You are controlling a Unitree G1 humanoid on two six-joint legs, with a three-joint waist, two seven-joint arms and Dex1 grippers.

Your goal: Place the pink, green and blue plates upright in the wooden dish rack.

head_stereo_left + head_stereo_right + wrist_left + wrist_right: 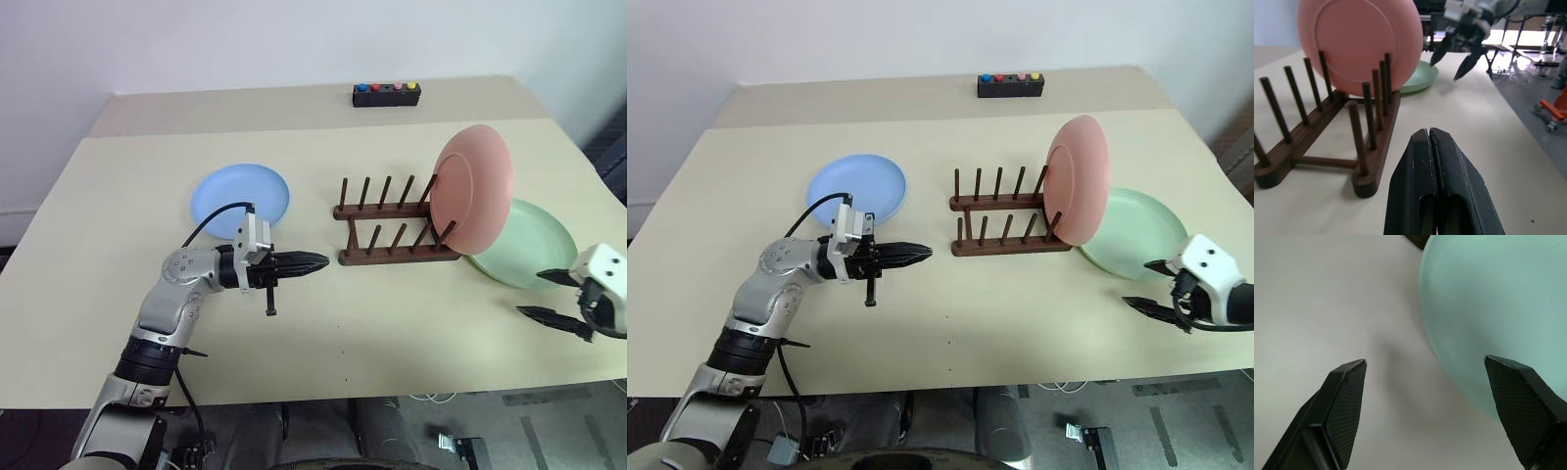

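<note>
The pink plate stands upright in the right end of the wooden dish rack. Behind and right of it the green plate lies flat on the table. The blue plate lies flat left of the rack. My left gripper is shut and empty, pointing level at the rack's left end, just short of it. My right gripper is open and empty, hovering at the table's right edge just in front of the green plate, whose rim lies between its fingertips.
A black box with coloured buttons sits at the table's far edge. Bare tabletop lies in front of the rack. The table's right edge is close to my right gripper.
</note>
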